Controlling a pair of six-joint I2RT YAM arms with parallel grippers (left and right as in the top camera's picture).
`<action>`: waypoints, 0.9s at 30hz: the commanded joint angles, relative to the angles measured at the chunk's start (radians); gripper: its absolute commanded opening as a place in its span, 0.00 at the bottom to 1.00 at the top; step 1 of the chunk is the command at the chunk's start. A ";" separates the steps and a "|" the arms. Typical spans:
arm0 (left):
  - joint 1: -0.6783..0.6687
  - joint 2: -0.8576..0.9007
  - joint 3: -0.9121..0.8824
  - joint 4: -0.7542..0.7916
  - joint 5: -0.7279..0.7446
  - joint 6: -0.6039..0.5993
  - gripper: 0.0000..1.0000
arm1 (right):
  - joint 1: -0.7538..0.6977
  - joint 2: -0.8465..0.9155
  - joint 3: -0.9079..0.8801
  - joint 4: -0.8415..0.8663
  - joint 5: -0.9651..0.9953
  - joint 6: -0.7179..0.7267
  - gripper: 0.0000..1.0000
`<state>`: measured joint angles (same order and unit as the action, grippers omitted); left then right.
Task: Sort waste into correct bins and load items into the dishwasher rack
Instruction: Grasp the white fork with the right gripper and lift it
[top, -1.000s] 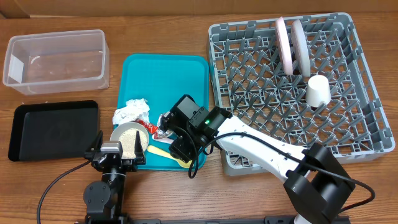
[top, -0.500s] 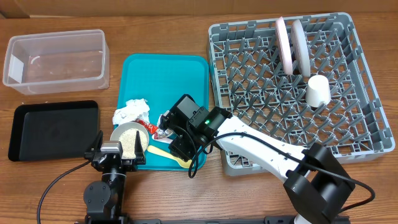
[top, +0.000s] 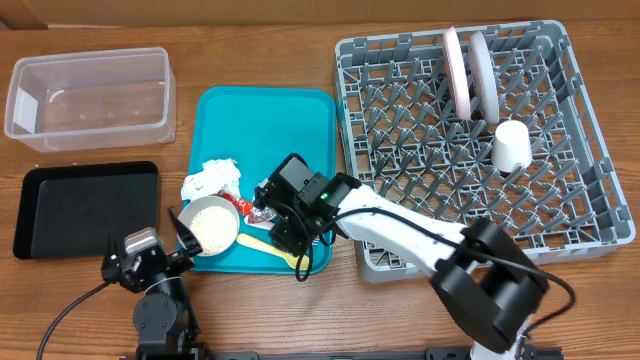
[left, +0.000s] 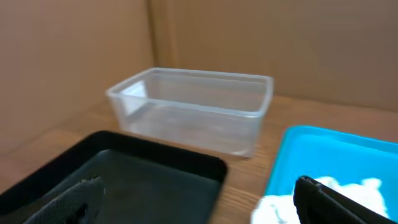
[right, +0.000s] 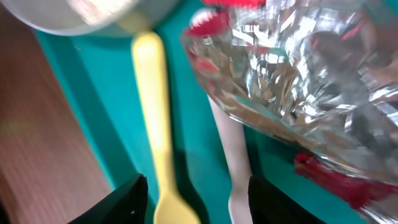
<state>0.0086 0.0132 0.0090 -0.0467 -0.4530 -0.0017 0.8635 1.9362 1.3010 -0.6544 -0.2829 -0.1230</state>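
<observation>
Fork (right: 235, 163) partly under foil ball (right: 298, 87)

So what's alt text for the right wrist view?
Close-up over a teal tray: crumpled silver foil lies on a red wrapper, beside a pale yellow spoon and a white utensil handle. The right gripper is open at the bottom edge.

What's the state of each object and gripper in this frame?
Tub: empty.
Black tray: empty.
Pink plate, grey plate: upright in rack.
Cup: in rack.
Bowl: holds rice.
Foil: crumpled.
Napkin: crumpled.
Spoon: lying flat.
Left gripper: open.
Right gripper: open.
</observation>
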 joint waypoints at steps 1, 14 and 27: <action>0.006 -0.007 -0.004 -0.001 -0.180 -0.021 1.00 | -0.006 0.024 -0.006 0.020 0.029 0.000 0.54; 0.006 -0.007 -0.004 -0.009 -0.354 -0.111 1.00 | -0.006 0.088 -0.006 0.105 0.074 0.000 0.51; 0.006 -0.007 -0.004 -0.009 -0.354 -0.111 1.00 | -0.005 0.106 -0.001 0.103 0.106 0.031 0.25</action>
<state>0.0086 0.0132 0.0090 -0.0559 -0.7906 -0.0990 0.8635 2.0190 1.2976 -0.5495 -0.2031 -0.1123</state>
